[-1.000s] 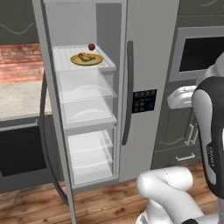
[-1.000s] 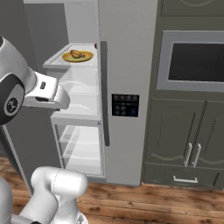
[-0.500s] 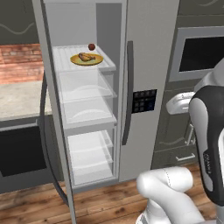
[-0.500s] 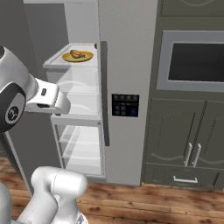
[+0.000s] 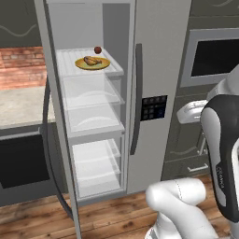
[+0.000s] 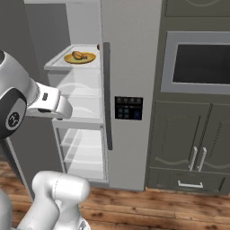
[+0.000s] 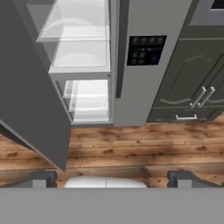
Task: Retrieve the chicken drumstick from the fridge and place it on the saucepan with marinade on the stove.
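A wooden plank floor (image 7: 131,148) meets dark grey cabinets (image 6: 193,143), with a brick wall (image 5: 21,65) above a pale counter (image 5: 21,105).

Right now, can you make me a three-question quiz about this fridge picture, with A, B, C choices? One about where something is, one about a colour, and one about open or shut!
1. Where is the chicken drumstick?
A. On the wooden floor
B. On a plate on the top shelf of the fridge
C. On the bottom shelf

2. What colour is the plate under it?
A. Yellow
B. Blue
C. Black

3. How is the left fridge door?
A. Shut tight
B. Taken off
C. Swung open

Answers:
1. B, since both base views show the golden-brown piece lying on the plate on the highest white shelf, next to a small dark red ball.
2. A, since the plate looks yellow with an orange rim.
3. C, since the white shelves inside are in plain sight while the right door stays closed.
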